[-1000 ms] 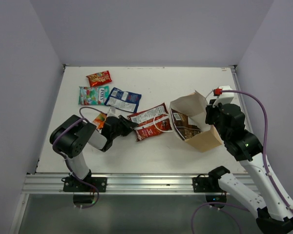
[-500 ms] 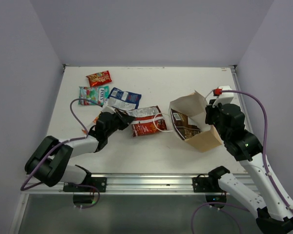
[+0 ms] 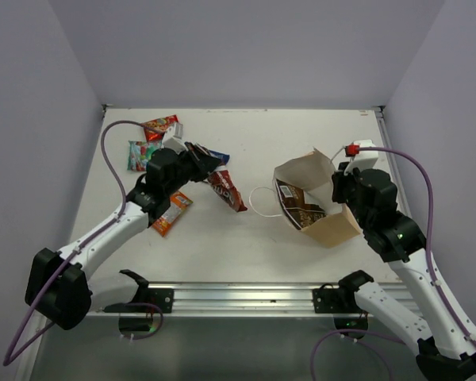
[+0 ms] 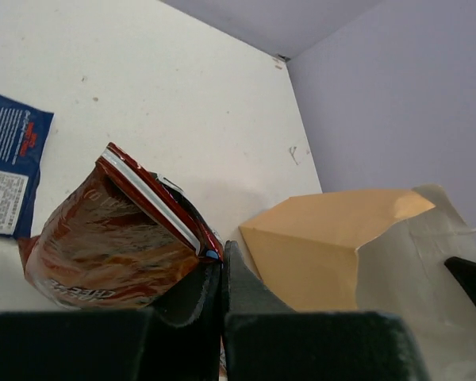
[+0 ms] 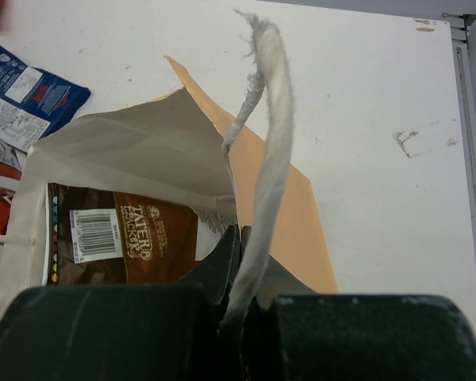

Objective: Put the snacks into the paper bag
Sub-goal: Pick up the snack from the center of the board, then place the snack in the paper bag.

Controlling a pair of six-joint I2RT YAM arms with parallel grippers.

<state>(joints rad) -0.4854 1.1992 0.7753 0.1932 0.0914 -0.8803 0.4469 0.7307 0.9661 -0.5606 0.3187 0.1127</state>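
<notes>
On the white bench [image 3: 262, 135], seen from above, the paper bag [image 3: 333, 226] stands upright at the right, its mouth spread open upward. A dark brown packet [image 3: 297, 208] lies just inside the opening, barcode side up in the right wrist view [image 5: 127, 242]. The right pincer [image 3: 345, 181] is fully closed on a white cord handle [image 5: 270, 159] of the bag, which rises taut from between the fingers [image 5: 239, 246] and holds one side of the mouth raised. A second cord handle [image 3: 262, 202] lies as a loose loop on the bench just left of the mouth. The left pincer [image 3: 206, 165] is at mid-bench, well apart from the bag, and is closed tight on one corner of a red-brown packet [image 3: 226, 189]. The left wrist view shows the two fingers pressed together on that corner [image 4: 222, 274], with the packet [image 4: 111, 246] bulging to their left and the bag [image 4: 325, 254] beyond to the right. Whether the packet's lower edge touches the bench cannot be told. Four snacks lie flat at the left: a red packet [image 3: 160, 125] farthest back, a teal-green packet [image 3: 139, 155] nearer, a blue-white packet [image 4: 8, 171] partly hidden by the left arm, and an orange packet [image 3: 172, 213] nearest the arm bases.
</notes>
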